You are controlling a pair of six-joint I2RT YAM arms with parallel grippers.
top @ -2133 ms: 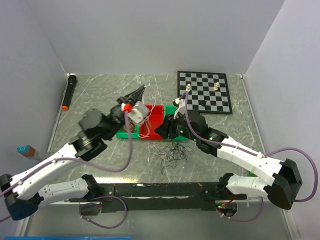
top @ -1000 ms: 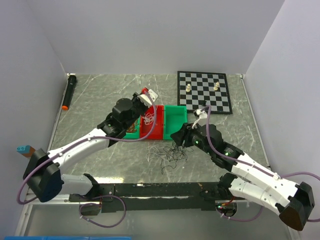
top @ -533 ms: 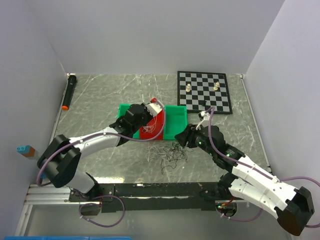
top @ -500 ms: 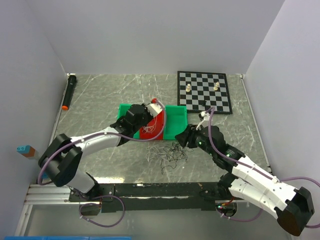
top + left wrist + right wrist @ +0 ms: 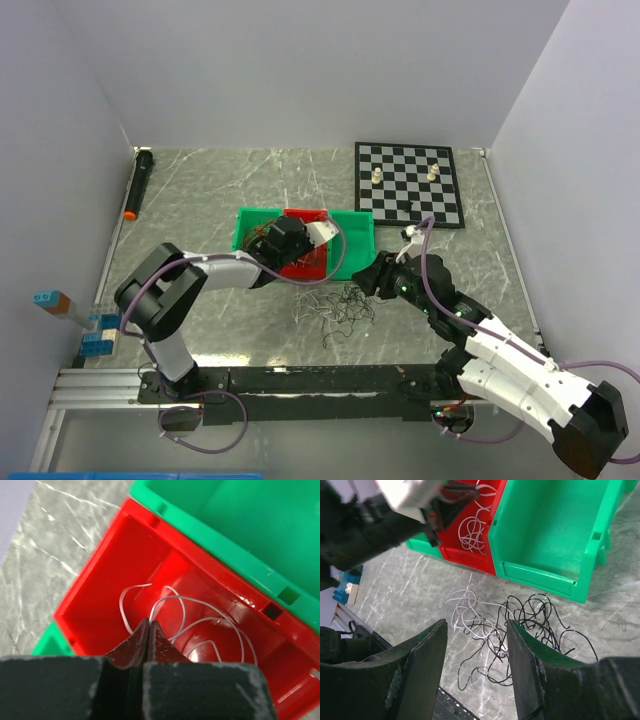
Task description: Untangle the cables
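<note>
A tangle of thin black and white cables (image 5: 340, 305) lies on the table in front of the bins; it also shows in the right wrist view (image 5: 530, 620). My left gripper (image 5: 292, 245) is low inside the red bin (image 5: 312, 264), its jaws shut and empty just above a white cable (image 5: 200, 625) that curls on the bin floor (image 5: 100, 580). My right gripper (image 5: 477, 627) is open and empty above the tangle, near the right green bin (image 5: 355, 238). More white cable (image 5: 472, 535) lies in the red bin. Some red-brown cable shows in the left green bin.
A second green bin (image 5: 248, 222) stands left of the red one. A chessboard (image 5: 408, 183) with a few pieces lies at the back right. A black marker (image 5: 137, 184) lies at the far left. Blue blocks (image 5: 95, 335) sit at the left edge.
My left gripper came down from above the bins into the red bin with the white cable. My right gripper pulled back from the bins to over the tangle.
</note>
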